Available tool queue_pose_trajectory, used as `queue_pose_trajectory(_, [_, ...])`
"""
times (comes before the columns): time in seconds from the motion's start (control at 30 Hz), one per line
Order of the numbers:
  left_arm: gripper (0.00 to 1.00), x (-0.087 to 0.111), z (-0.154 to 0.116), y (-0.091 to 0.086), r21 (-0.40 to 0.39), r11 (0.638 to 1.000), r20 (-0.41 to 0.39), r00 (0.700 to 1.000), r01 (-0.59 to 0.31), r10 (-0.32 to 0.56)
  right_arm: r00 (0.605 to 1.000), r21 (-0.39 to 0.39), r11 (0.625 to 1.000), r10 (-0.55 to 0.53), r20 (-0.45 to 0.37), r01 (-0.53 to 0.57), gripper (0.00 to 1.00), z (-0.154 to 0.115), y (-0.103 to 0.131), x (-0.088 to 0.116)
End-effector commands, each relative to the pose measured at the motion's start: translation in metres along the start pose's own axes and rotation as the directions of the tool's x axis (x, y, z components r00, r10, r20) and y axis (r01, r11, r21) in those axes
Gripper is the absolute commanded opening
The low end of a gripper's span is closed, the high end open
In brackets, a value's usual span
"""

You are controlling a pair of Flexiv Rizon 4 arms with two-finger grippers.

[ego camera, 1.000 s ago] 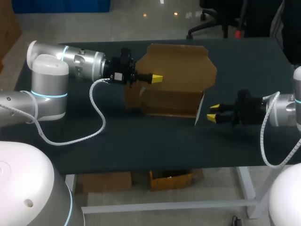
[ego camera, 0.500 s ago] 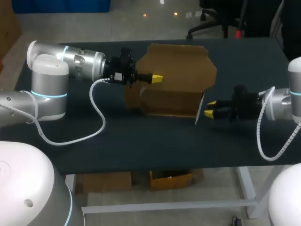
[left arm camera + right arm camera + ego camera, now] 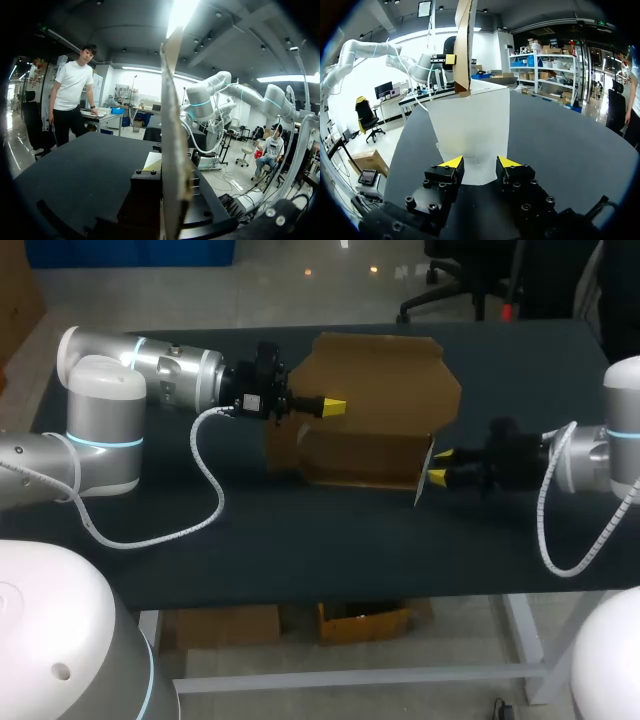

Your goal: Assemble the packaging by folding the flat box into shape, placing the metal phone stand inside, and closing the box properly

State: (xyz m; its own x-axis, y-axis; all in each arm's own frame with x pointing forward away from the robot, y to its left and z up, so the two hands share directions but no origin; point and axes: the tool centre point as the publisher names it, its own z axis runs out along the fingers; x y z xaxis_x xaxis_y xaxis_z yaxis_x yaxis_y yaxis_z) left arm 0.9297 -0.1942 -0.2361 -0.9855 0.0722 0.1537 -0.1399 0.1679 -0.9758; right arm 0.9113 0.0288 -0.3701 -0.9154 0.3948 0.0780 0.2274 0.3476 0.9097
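Observation:
A brown cardboard box (image 3: 365, 455) stands half folded at the table's middle, its big lid flap (image 3: 385, 370) raised behind it. My left gripper (image 3: 333, 405) is shut on the left edge of the raised lid flap, which runs edge-on between its fingers (image 3: 172, 150). My right gripper (image 3: 437, 466) is at the box's right end, open. Its yellow tips (image 3: 451, 162) point at the white outer face of the side flap (image 3: 470, 125), which lies just ahead of them. The left gripper's yellow tip (image 3: 450, 59) shows beyond the brown panel's edge (image 3: 462, 45). No metal phone stand is in view.
The dark table (image 3: 300, 540) has bare surface in front of the box and along its front edge. The left arm's white cable (image 3: 205, 480) loops over the table to the left of the box.
My right gripper has moved left, from off to the box's right up to its white side flap. The left arm and the box have stayed put.

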Motion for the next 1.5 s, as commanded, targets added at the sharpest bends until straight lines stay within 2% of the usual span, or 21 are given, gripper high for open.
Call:
queue_pose_trajectory(0.03, [0.0,-0.001,0.001,0.002,0.0,1.0,-0.002,1.0,0.0,0.0,1.0,0.004,1.0,-0.006,0.01,0.006,0.4,0.004,0.003,0.002])
queue_pose_trajectory(0.53, [0.0,-0.001,0.001,0.002,0.0,1.0,-0.002,1.0,0.0,0.0,0.998,0.014,0.999,-0.04,0.057,0.039,0.4,0.015,0.011,0.003])
queue_pose_trajectory(0.87, [0.0,-0.001,0.001,0.002,0.0,1.0,-0.002,1.0,0.0,0.0,0.994,0.004,1.0,-0.009,0.106,0.009,0.4,0.016,0.01,0.005])
queue_pose_trajectory(1.2, [0.0,-0.001,0.001,0.002,0.0,1.0,-0.002,1.0,0.0,0.0,0.981,0.006,1.0,0.01,0.196,-0.012,0.4,0.017,0.014,0.008])
queue_pose_trajectory(1.5, [0.0,-0.001,0.001,0.002,0.0,1.0,-0.002,1.0,0.0,0.0,0.973,-0.013,0.999,0.044,0.226,-0.042,0.4,0.019,0.013,0.004])
